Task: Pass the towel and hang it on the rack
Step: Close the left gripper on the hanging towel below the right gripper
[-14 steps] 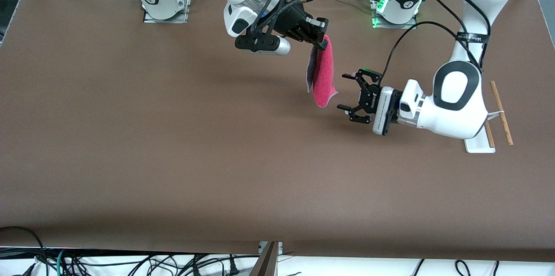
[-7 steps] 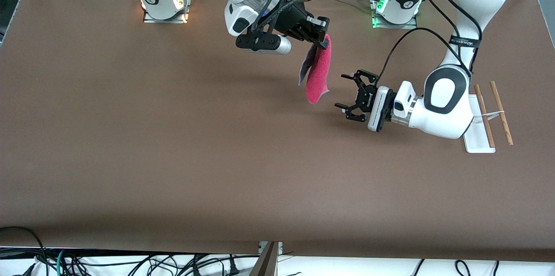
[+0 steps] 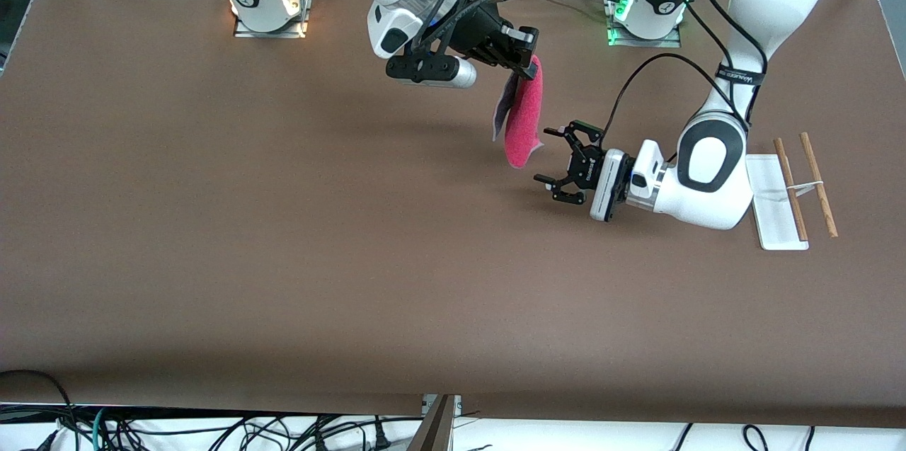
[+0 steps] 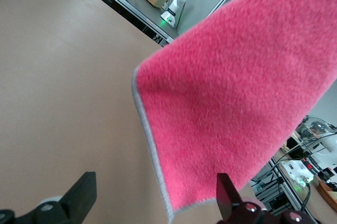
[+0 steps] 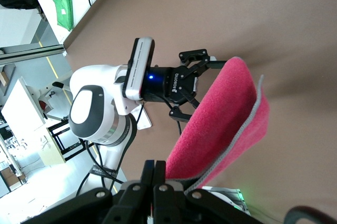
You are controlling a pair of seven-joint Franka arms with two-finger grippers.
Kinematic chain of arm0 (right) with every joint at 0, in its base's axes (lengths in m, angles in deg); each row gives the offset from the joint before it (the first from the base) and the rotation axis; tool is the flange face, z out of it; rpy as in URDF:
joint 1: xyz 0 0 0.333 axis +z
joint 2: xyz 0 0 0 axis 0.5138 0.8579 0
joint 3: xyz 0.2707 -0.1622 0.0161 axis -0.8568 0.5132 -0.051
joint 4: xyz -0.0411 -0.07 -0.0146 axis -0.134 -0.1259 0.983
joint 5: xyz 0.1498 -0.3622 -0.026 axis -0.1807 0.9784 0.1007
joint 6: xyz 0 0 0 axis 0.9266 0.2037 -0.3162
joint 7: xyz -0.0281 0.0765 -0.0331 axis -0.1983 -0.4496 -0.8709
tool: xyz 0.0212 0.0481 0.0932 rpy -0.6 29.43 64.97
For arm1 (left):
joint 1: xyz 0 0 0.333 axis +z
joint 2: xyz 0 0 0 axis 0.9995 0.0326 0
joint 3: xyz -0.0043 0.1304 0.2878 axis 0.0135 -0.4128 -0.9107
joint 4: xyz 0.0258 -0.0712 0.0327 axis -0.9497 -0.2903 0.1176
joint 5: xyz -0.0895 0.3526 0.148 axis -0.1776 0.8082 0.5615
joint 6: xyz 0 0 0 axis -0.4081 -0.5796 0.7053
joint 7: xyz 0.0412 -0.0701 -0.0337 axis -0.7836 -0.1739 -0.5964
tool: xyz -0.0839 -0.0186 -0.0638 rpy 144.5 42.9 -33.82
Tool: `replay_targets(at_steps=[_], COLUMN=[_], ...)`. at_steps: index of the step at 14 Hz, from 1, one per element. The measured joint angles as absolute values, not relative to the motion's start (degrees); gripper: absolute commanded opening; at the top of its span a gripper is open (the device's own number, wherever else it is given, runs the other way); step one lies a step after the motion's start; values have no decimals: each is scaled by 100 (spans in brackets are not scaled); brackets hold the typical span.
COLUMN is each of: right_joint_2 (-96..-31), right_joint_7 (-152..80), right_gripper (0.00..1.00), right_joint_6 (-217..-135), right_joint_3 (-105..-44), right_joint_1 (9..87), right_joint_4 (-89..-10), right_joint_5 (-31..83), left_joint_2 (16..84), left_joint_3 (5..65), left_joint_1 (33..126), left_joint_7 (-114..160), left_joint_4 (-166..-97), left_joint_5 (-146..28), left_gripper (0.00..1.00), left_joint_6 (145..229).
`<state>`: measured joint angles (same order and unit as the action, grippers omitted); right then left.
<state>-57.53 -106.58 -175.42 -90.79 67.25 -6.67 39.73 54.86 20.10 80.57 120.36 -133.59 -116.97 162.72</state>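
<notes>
The bright pink towel [image 3: 524, 127] hangs in the air over the table's middle, folded, with its grey edge showing. My right gripper [image 3: 529, 69] is shut on the towel's top corner. In the right wrist view the towel [image 5: 224, 118] drops away from the shut right gripper [image 5: 159, 172]. My left gripper [image 3: 546, 155] stands open, level with the towel's lower end and just beside it. The left wrist view is filled by the towel [image 4: 237, 87], whose lower corner lies between the open left gripper's [image 4: 152, 203] fingers without touching them. The rack [image 3: 768, 185] stands at the left arm's end of the table.
The rack has a flat white base and two thin wooden rods [image 3: 819, 185] joined by a white crosspiece. Both arm bases [image 3: 648, 1] stand along the table's edge farthest from the front camera. Cables hang off the near edge.
My left arm has moved away from the rack toward the towel, uncovering the rack's base. The towel has swung slightly under the right gripper, which has hardly moved.
</notes>
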Motion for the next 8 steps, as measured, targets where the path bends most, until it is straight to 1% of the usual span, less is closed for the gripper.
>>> replay_targets(at_steps=[4, 8], right_joint_2=[-5753, -5753], right_joint_7=[-10661, -10679], right_gripper=[0, 0], right_joint_6=[-17542, -17543], right_joint_3=[-9079, -9079], right_joint_1=[6728, 6729], right_joint_4=[-667, -667], right_joint_5=[3973, 3973], left_joint_2=[5623, 5658], left_joint_3=[2086, 2067], left_joint_1=[7998, 8157], left_joint_7=[12029, 11929], left_joint_4=[-13470, -13473], left_joint_5=[-11920, -12237], left_gripper=[100, 100], left_joint_6=[16187, 15697])
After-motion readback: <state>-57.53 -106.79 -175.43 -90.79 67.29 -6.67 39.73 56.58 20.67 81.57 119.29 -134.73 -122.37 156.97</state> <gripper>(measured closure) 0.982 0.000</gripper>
